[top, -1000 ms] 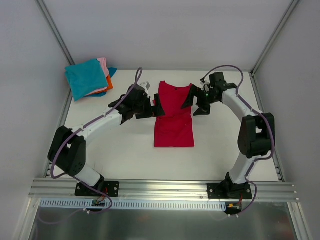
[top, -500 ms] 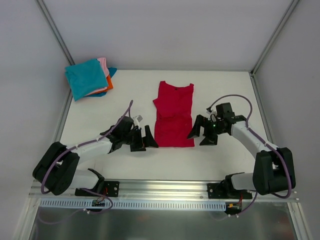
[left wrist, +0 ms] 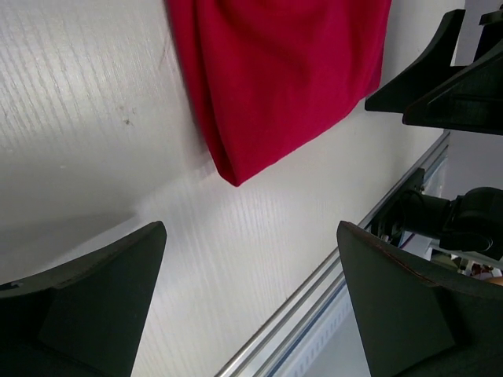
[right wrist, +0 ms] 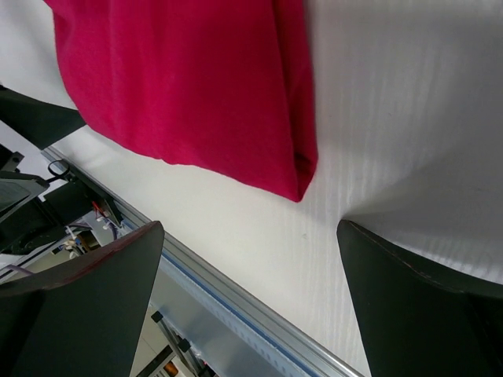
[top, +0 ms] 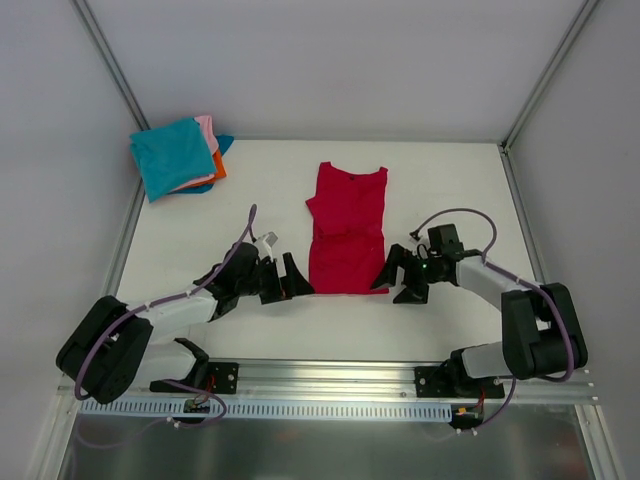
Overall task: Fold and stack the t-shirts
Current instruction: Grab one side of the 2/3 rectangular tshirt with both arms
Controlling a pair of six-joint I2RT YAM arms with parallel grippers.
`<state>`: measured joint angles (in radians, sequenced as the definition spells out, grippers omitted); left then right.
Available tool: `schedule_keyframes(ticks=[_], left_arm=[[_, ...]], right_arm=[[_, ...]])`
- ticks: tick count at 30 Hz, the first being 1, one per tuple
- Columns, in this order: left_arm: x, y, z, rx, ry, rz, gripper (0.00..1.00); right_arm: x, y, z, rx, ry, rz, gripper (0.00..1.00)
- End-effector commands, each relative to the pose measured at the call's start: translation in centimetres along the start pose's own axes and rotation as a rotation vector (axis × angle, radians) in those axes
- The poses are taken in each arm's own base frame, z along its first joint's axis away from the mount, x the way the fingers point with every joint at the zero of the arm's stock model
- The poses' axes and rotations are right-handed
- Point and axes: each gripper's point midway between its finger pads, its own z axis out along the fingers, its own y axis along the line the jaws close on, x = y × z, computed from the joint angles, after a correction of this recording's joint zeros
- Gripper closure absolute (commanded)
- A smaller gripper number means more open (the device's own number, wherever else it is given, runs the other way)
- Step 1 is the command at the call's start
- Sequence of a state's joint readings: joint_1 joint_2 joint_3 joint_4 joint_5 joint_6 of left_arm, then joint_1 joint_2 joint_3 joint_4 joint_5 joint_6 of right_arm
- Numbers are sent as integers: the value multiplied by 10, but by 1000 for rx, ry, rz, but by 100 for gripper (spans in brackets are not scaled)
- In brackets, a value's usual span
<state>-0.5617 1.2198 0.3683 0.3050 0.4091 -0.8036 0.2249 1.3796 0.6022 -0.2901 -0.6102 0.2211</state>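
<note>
Here, smooth red t-shirt, narrow folded rectangle

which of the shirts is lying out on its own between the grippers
The red t-shirt, spread lengthwise at the table's middle. The teal, pink, orange and blue ones sit piled in the far left corner.

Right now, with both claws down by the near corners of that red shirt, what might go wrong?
Both the left gripper and the right gripper are open beside the near corners of the red t-shirt, holding nothing. One may pinch only the top layer, since the wrist views show folded edges. If the two lift unevenly, the fold could skew. The stack of folded t-shirts sits far off, so carrying may loosen it.
</note>
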Motion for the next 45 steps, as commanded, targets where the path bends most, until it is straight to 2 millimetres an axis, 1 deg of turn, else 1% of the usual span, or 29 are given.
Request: schedule_keyframes(ticks=[1, 4, 5, 7, 8, 9, 11, 12, 13, 16, 18, 20, 23, 25, 26, 28, 29, 30, 32, 33, 34, 35, 36, 37, 38, 43, 45], left_arm=[[-14, 0, 7, 19, -72, 49, 8], [-14, 4, 16, 14, -71, 49, 8], [-13, 9, 20, 2, -62, 39, 8], [-16, 6, 26, 10, -64, 44, 9], [-14, 10, 31, -2, -47, 36, 9], [-15, 8, 34, 5, -49, 40, 9], [-13, 11, 44, -6, -33, 37, 10], [-17, 6, 48, 8, -41, 38, 10], [-13, 10, 53, -4, -24, 29, 11], [-11, 7, 61, 7, -3, 5, 14], [-8, 2, 64, 13, 7, 6, 15], [-2, 2, 64, -2, 23, 11, 16], [1, 4, 62, -19, 21, 13, 17], [4, 6, 61, -28, 26, 12, 19], [5, 8, 61, -31, 27, 10, 23], [8, 7, 63, -31, 37, 7, 30], [9, 8, 63, -32, 41, 4, 35], [9, 7, 64, -31, 41, 5, 45], [12, 7, 66, -31, 52, 5, 57], [12, 6, 67, -30, 54, 4, 69], [13, 7, 69, -32, 59, 4, 75], [13, 7, 70, -31, 63, 3, 81], [14, 9, 71, -36, 70, 2, 91], [14, 8, 72, -34, 72, 4, 99], [14, 7, 73, -31, 75, 5, 100], [17, 5, 75, -30, 86, 15, 100], [19, 5, 73, -37, 96, 17, 100]], right_arm=[[-12, -4, 10, 3, -30, -27, 1], [-16, -3, 13, 0, -29, -27, 1], [-17, -2, 14, -6, -29, -27, 1], [-22, 0, 15, -13, -32, -30, 3], [-22, 0, 16, -13, -28, -29, 3], [-23, 1, 16, -14, -29, -25, 3], [-26, 3, 17, -20, -32, -26, 4], [-27, 4, 17, -23, -31, -25, 5], [-28, 5, 16, -25, -31, -28, 5], [-26, 4, 17, -24, -28, -27, 7], [-26, 3, 17, -20, -27, -28, 8], [-26, 1, 18, -17, -24, -28, 8], [-23, -2, 20, -17, -20, -24, 10], [-23, -4, 23, -15, -18, -22, 16], [-21, -6, 24, -14, -16, -20, 21], [-20, -9, 27, -11, -9, -15, 27], [-20, -9, 27, -10, -6, -11, 30], [-19, -10, 28, -8, -5, -11, 36], [-17, -12, 31, -9, 5, -7, 48], [-17, -12, 31, -15, 7, -5, 63], [-16, -12, 33, -19, 14, -4, 71], [-16, -12, 34, -25, 15, -3, 89], [-16, -11, 34, -33, 18, -4, 98], [-15, -11, 35, -34, 22, 0, 100], [-14, -11, 35, -36, 22, -1, 100], [-6, -13, 31, -29, 28, 2, 100], [-3, -13, 26, -21, 26, -1, 100]])
